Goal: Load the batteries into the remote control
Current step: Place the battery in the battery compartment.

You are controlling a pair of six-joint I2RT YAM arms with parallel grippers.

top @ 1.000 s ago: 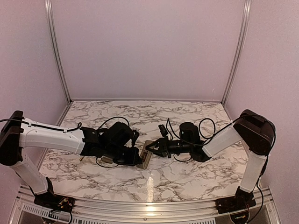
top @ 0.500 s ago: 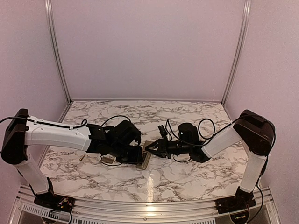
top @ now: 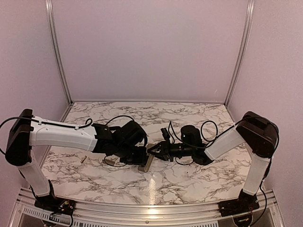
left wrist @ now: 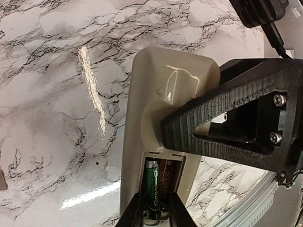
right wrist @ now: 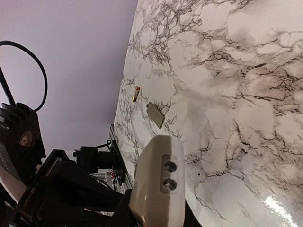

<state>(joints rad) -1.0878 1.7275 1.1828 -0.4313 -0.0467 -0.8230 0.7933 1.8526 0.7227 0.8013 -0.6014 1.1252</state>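
Marble table (top: 189, 182), remote (left wrist: 151, 99) between right fingers (left wrist: 222, 118)

Soft, even overhead light. Glare streaks cross the glossy bench (left wrist: 90, 75) and the remote control (left wrist: 142, 118); near foreground in the right wrist view slightly blurred.

top external high from the near side, facing forward-down, wrist cams close-up, low-angle, all share remote control (left wrist: 147, 94), marble table (left wrist: 47, 71)
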